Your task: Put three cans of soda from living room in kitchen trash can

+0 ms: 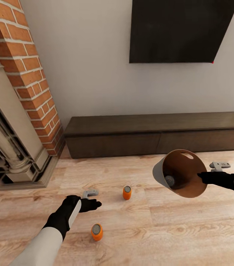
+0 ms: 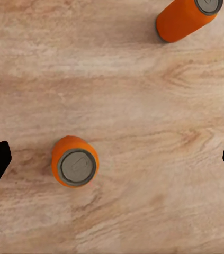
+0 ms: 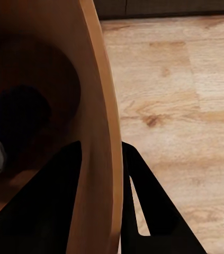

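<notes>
The left gripper (image 1: 91, 199) hangs low over the pale wood floor (image 1: 176, 229), its fingers wide apart. Two orange cans stand on the floor, one (image 1: 97, 231) close, one (image 1: 127, 192) farther. The right gripper (image 1: 204, 178) pinches the rim of the tipped bin (image 1: 179, 173); a grey-topped can (image 1: 169, 180) lies inside. Behind are a dark low cabinet (image 1: 157, 135), brick fireplace (image 1: 28, 74) and black television (image 1: 179, 29).

- Two orange soda cans: one (image 1: 127, 192) and another (image 1: 97, 231) on the floor
- One grey-topped can (image 1: 169, 180) in the bin
- One bin (image 1: 160, 170)
- One low cabinet (image 1: 157, 133)
- One television (image 1: 179, 29)
</notes>
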Robot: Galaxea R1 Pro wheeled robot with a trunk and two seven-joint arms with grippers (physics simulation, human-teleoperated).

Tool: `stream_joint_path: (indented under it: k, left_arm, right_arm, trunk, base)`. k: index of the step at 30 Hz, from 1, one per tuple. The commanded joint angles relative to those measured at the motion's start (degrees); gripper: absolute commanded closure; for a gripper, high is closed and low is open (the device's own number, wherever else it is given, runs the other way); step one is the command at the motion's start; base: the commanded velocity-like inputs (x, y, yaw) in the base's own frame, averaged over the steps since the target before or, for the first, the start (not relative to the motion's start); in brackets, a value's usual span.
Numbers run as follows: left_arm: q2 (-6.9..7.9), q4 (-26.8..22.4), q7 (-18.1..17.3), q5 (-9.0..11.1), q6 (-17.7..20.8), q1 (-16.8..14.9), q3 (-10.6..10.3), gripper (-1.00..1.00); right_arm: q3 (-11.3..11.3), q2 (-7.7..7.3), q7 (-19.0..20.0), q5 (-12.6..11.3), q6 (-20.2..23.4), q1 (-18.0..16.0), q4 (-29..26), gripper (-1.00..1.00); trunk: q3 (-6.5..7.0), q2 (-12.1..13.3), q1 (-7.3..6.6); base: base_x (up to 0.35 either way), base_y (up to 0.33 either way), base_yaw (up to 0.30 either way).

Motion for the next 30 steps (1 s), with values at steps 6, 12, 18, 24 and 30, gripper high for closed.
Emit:
stream_joint_path:
  k: [6, 12, 18, 24, 30]
  left_arm:
    - [-0.49, 1.68, -0.07, 0.55, -0.04, -0.13, 0.0, -1.0]
    - [-0.5, 2.96, -0.16, 0.91, -0.61, -0.24, 0.0, -1.0]
    - [-0.49, 3.12, -0.12, 0.91, -1.76, -0.19, 0.0, -1.0]
    - [-0.49, 3.14, -0.11, 0.96, -3.11, -0.18, 0.0, -1.0]
    - [-0.45, 3.08, -0.04, 0.94, -3.95, -0.1, 0.0, -1.0]
  right_arm:
    - [0.07, 0.0, 0.16, -1.15, 0.36, 0.01, -1.8, 1.0]
    - [0.27, 0.13, 0.16, -1.5, 1.63, -0.03, -2.66, 1.0]
    - [0.62, 0.17, 0.16, -1.64, 3.98, 0.05, -4.73, 1.0]
    - [0.75, 0.18, 0.16, -1.68, 4.37, 0.18, -6.15, 1.0]
    - [0.84, 0.18, 0.16, -1.69, 4.47, 0.29, -7.01, 1.0]
  trunk:
    - [-1.09, -2.43, 1.32]
    - [-2.55, -4.83, 2.63]
    - [-4.16, -7.24, 3.95]
    - [-5.77, -9.65, 5.27]
    - [-7.39, -12.05, 6.59]
  base:
    - [0.0, 0.0, 0.0]
    - [0.0, 0.0, 0.0]
    - [0.0, 0.0, 0.0]
    - [0.0, 0.0, 0.0]
    - [0.0, 0.0, 0.0]
